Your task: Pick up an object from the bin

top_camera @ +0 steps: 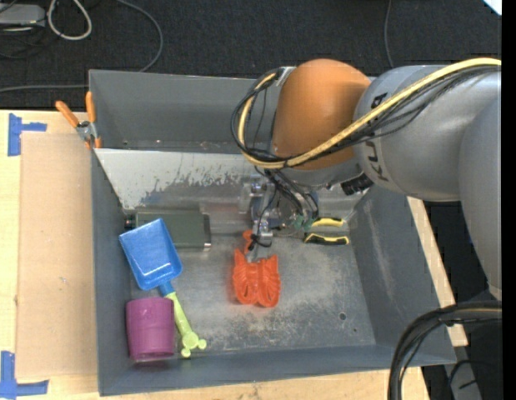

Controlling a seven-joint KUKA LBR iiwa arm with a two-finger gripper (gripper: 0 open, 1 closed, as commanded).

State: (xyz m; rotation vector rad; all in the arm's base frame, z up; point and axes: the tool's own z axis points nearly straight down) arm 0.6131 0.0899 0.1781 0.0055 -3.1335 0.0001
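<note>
Orange wrist cover (324,111) tops the claw (259,242), open or closed unclear; descending off-centre could shove aside the red ribbed lump (256,280) beneath

Off to the left a blue scoop (149,255) lies just beside a dark flat block (176,228). Below them stands a purple cup (150,328), with a lime-green stick (182,323) alongside it. Further right is a yellow-and-black piece (328,230).

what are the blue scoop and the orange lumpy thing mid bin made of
Blue square scoop: likely hard moulded plastic, smooth, even colour, slight sheen. Orange ribbed lump: probably soft rubber or silicone, matte, surface folded into ridges; the look leaves it open.
</note>
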